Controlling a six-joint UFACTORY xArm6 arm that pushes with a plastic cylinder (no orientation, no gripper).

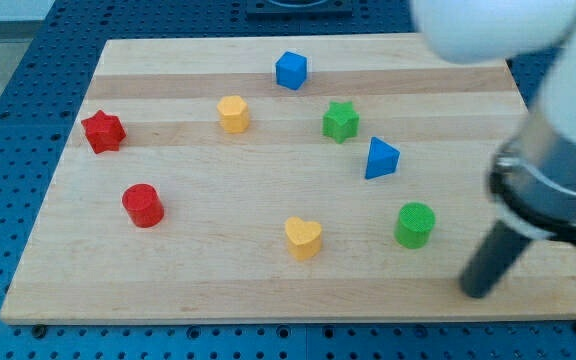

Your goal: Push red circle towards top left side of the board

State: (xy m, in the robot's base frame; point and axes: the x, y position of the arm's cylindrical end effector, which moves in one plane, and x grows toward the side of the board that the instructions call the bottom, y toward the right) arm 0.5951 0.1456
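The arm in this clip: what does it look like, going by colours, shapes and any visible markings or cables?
A bulky white rounded housing fills the view's top right, blurred. Below it sits a dark grey cylindrical section with a thin shiny ring at its lower edge. From that a straight black rod runs down to my tip, which is right of the green circle. No cables or markings can be made out.

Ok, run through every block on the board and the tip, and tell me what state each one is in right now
red circle: upright, view's left, untouched
red star: flat, above the red circle, apart from it
yellow hexagon: upright, free
blue cube: near the top edge
green star: flat, free
blue triangle: free
green circle: upright, nearest my tip
yellow heart: flat, free
my tip: bottom right, touching no block
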